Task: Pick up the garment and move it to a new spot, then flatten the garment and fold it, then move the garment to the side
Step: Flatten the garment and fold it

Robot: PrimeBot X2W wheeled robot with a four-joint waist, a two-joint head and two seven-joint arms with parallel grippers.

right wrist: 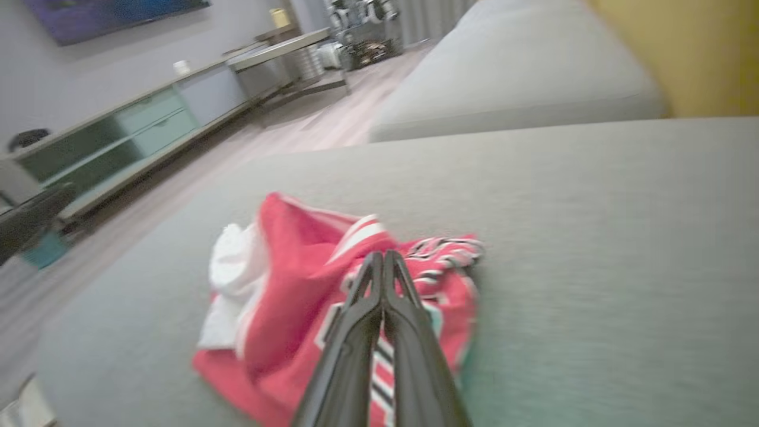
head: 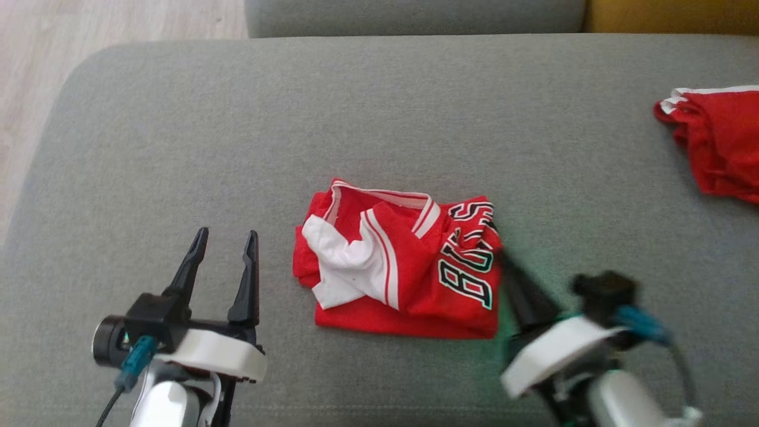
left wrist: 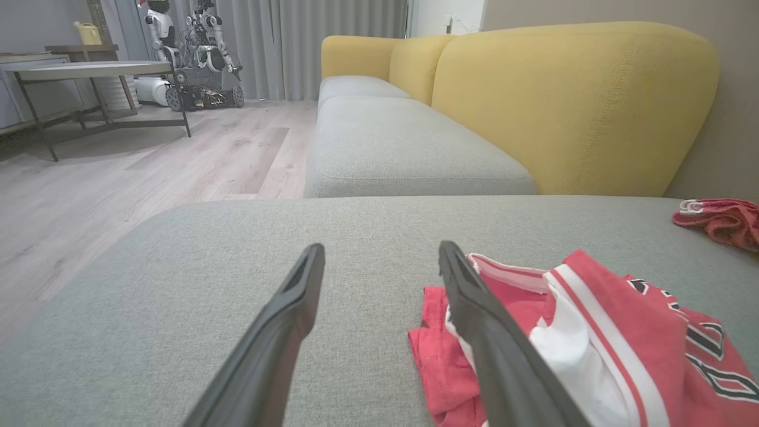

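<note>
Garment: lay crumpled mid-way along the grey sofa seat.
Left jaws: spread, just beside its left edge.
Right jaws: pressed together at its lettered edge; whether cloth was caught was unclear.
Risk: a thin pinch could slip when lifted.

Support surface: grey fabric sofa seat cushion with rounded corners. Two items rest directly on it.

1. Red basketball jersey: crumpled, near the middle of the cushion. White lining and trim are exposed on its left half, black-and-white lettering on its right half.
2. Second red garment: white-trimmed, bunched, well apart to the right.
</note>
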